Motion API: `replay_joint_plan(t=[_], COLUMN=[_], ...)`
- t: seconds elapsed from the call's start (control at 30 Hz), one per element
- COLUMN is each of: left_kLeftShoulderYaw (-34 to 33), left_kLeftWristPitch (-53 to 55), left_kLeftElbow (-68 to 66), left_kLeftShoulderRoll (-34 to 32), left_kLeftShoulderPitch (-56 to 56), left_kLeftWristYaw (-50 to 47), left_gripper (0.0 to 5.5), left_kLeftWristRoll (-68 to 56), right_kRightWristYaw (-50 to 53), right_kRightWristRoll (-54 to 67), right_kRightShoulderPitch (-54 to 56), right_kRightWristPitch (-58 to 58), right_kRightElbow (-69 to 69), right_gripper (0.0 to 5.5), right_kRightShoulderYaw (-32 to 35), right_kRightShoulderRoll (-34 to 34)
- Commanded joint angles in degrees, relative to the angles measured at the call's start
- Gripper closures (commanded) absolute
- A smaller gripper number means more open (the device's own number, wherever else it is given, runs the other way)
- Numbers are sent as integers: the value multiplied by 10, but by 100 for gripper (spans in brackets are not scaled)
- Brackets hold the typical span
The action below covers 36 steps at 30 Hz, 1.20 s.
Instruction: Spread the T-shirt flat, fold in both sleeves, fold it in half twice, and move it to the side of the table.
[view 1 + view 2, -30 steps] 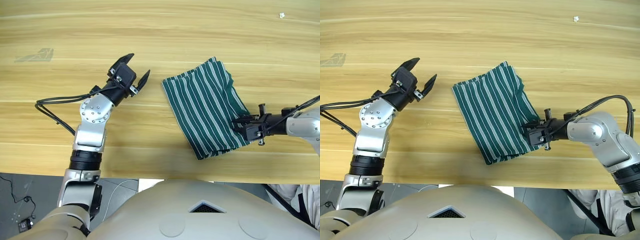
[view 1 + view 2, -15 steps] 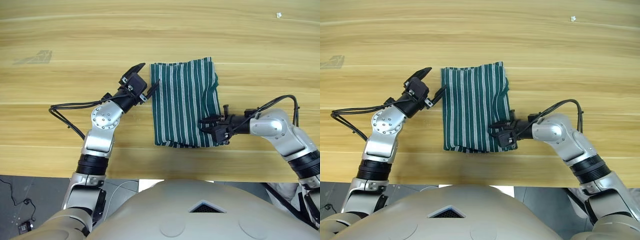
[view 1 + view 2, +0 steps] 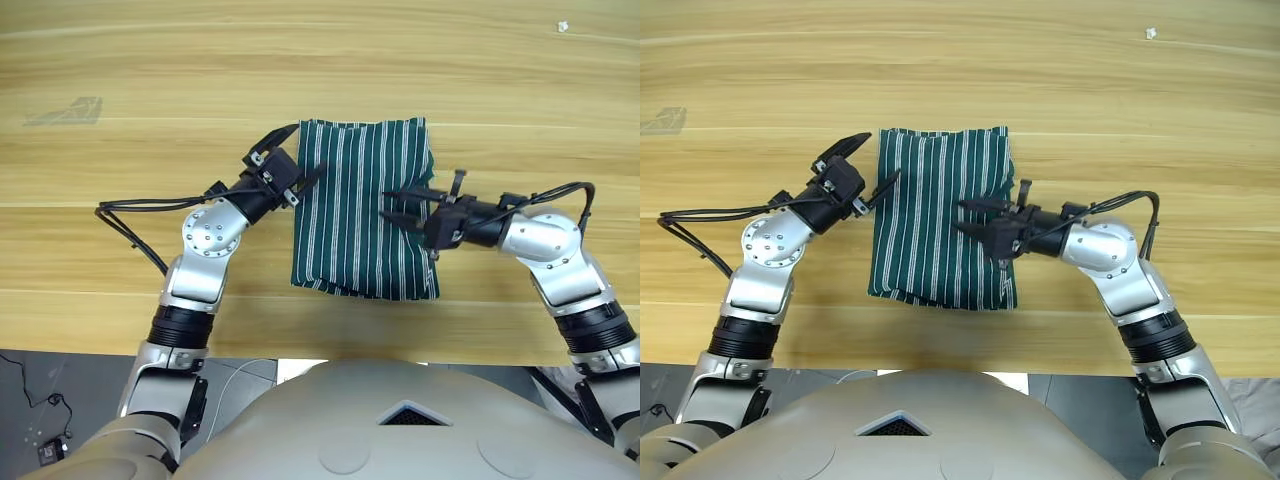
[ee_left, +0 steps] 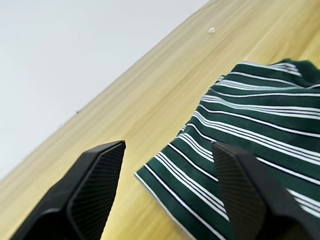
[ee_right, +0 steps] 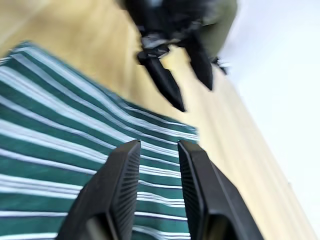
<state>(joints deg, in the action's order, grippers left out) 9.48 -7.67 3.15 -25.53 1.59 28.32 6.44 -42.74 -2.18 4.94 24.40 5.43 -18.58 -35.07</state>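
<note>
Where the shirt lies: The green, white-striped T-shirt sits as a folded oblong on the wooden table, in the middle, toward my near edge, stripes running away from me.
My left claw: The left gripper is at the shirt's far left corner, spread wide. The wrist view shows that corner between its fingers, but nothing is pinched.
My right claw: The right gripper hangs over the right half of the cloth, pointing inward. Its jaws stand a modest gap apart and hold nothing, with stripes showing beneath them.
Stage, as I judge it: The sleeves look tucked in and the halving done. What remains seems to be squaring the bundle and moving it to the side.
How it should handle: I expect it to be light, soft and limp. The layers are likely to slide over one another, and they will sag and open if lifted from one point.
Where to take hold: I would grip the thick folded edges, pinching through every layer at two well-separated corners, one claw each. I would then drag or carry it low.
Risk: A shallow bite would catch only the top layer and peel the fold apart. The near edge already looks slightly uneven.
</note>
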Motion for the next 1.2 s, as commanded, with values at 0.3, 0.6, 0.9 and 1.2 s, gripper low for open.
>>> replay_joint_plan(t=[0.3,0.6,0.9,1.2], left_kLeftShoulderYaw=[-31,2,31,88], left_kLeftWristPitch=[-161,-201,-281,-310], left_kLeftElbow=[102,91,47,61], left_kLeftShoulderRoll=[-245,-252,-278,-286], left_kLeftShoulderPitch=[-281,-245,-198,-209], left_kLeftWristYaw=[135,128,47,56], left_gripper=[227,227,227,227], left_kLeftWristRoll=[57,124,301,315], right_kRightWristYaw=[23,12,-8,-21], right_kRightWristRoll=[-64,-113,-91,-67], right_kRightShoulderPitch=[-117,-120,-147,-139], right_kRightWristPitch=[273,317,298,285], right_kRightElbow=[-137,-150,-150,-119], right_gripper=[350,287,155,119], right_kRightShoulderYaw=[121,60,34,0], right_kRightShoulderRoll=[-151,-156,-181,-162])
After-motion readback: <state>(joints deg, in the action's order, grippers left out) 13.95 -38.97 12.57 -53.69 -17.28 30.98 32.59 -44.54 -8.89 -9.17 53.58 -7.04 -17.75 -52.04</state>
